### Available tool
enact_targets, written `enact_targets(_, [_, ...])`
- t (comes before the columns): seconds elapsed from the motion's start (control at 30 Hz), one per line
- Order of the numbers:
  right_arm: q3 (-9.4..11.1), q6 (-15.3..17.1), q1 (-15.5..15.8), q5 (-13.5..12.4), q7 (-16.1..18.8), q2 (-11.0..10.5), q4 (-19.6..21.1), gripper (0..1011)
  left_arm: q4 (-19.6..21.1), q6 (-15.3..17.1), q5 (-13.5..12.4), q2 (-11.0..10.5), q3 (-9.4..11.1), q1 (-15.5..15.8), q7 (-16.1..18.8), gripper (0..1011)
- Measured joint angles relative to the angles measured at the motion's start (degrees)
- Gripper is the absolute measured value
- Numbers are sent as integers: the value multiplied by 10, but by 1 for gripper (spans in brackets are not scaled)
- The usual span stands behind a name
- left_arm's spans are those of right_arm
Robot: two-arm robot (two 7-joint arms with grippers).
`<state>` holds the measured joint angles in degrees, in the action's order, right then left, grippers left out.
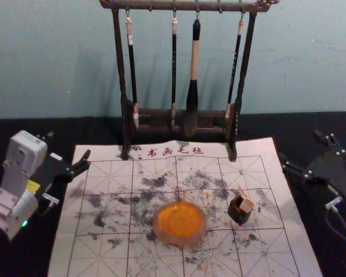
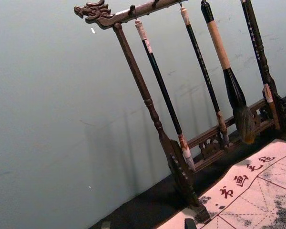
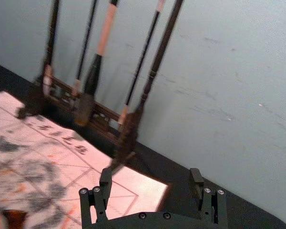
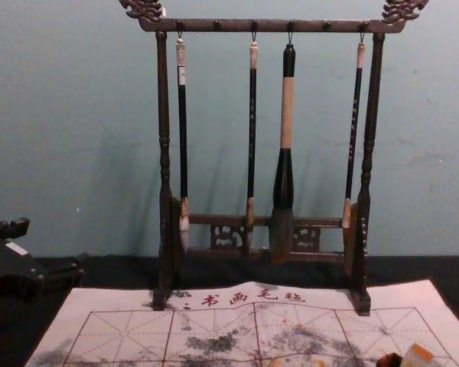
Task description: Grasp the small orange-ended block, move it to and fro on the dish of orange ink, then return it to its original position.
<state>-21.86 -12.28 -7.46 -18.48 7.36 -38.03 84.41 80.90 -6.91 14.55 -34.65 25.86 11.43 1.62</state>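
The left tool (image 1: pixel 69 145) hangs at the bench's left side, by the far left part of the mat (image 1: pixel 101 254). Its fingers stand spread, and in the left wrist view the two tips show well apart, with an open gap between them.

The right tool (image 1: pixel 300 144) hangs on the other side, just off the mat's right edge in the head view. It too is spread wide: in the right wrist view its two dark fingers stand well apart, each bearing small screws, and the gap between them is bare.

The small orange-ended block (image 1: pixel 245 205) sits tilted in the mouth of a small dark pot (image 1: pixel 238 217), its pale body and orange end sticking out at the top. The pot stands on the right part of the mat, near the round dish (image 1: pixel 202 234) but apart from it. The dish lies around the middle of the mat and holds orange ink (image 1: pixel 181 218).

The mat is pale, ruled with a grid, marked with red characters along its far side and smudged with dark and orange stains. It lies on the black bench (image 1: pixel 104 130). At its far side stands a dark wooden rack (image 1: pixel 121 69), where four brushes (image 1: pixel 192 69) hang from the crossbar.
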Motion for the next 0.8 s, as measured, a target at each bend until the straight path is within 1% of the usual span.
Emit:
enact_targets(0.03, [5,-2,10,-8,9,-6,12,1000,0,0,0,0,0,0,0,1001])
enact_targets(0.13, [14,-4,27,-25,26,-15,30,1000,0,0,0,0,0,0,0,1001])
enact_targets(0.17, [18,-6,38,-35,38,-21,42,1000,0,0,0,0,0,0,0,1001])
enact_targets(0.23, [22,-8,49,-43,49,-26,51,1000,0,0,0,0,0,0,0,1001])
enact_targets(0.27, [24,-10,57,-50,61,-32,60,1000,0,0,0,0,0,0,0,1001])
enact_targets(0.33, [25,-11,64,-55,71,-36,66,1000,0,0,0,0,0,0,0,1001])
enact_targets(0.37, [25,-11,70,-57,81,-39,71,1000,0,0,0,0,0,0,0,1001])
enact_targets(0.57, [21,-11,81,-63,118,-46,80,1000,0,0,0,0,0,0,0,1002])
enact_targets(0.8, [8,0,76,-70,170,-43,74,1000,0,0,0,0,0,0,0,1001])
